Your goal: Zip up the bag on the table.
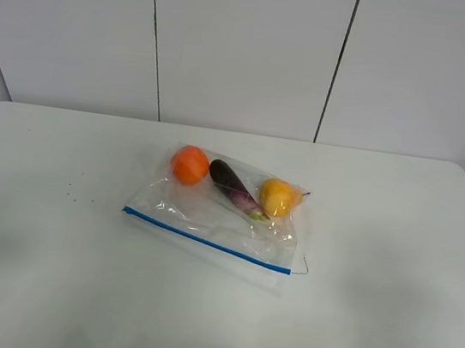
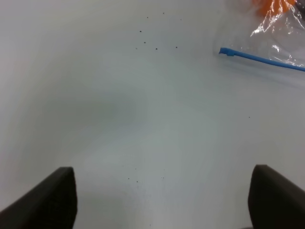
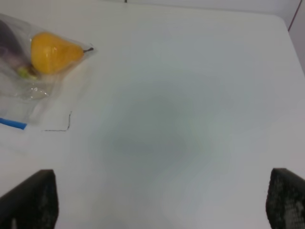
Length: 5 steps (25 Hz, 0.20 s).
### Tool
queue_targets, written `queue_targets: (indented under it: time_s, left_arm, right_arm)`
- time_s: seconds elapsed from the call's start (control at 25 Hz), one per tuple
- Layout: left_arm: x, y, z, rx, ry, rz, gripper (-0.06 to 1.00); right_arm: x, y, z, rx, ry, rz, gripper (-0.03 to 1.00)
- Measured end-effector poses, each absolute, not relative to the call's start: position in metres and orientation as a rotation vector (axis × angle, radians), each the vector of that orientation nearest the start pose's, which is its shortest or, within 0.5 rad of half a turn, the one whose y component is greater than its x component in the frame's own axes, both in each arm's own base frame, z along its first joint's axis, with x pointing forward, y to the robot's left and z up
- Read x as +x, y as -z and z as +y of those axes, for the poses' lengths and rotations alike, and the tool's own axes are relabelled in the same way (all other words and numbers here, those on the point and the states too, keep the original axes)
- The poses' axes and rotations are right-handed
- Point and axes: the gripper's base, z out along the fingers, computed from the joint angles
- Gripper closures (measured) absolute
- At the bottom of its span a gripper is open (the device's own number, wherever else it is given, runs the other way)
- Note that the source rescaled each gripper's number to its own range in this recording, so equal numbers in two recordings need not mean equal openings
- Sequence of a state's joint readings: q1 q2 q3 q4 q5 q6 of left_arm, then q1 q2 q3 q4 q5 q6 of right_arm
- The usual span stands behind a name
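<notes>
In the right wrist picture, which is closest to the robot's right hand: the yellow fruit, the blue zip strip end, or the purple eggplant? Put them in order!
From the right hand, going by the right wrist view:
1. Blue zip strip, the end nearest the hand, at the bag's near edge.
2. Yellow fruit, farther in, at the bag's corner.
3. Purple eggplant, just beyond the fruit, mostly cut off by the picture edge.

The right gripper (image 3: 162,200) hangs above the plain white tabletop (image 3: 190,119), its dark fingers (image 3: 33,200) spread wide apart. Well off to one side lies the clear crinkly plastic bag (image 3: 28,90), a yellow pear-shaped fruit (image 3: 52,51) inside
</notes>
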State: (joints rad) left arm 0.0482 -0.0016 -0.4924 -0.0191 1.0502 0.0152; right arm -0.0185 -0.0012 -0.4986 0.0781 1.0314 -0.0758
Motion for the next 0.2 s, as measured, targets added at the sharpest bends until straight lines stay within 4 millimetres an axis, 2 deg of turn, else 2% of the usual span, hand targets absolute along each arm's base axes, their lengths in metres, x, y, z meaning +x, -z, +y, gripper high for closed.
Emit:
queue_targets:
  time_s: [0.2]
  left_arm:
    - [-0.0037,-0.2760,-0.0017,-0.033,-0.017,2.039,-0.05]
  right_arm:
    - [-0.0038,-0.2795,0.0062,-0.060,-0.034,2.012,0.00]
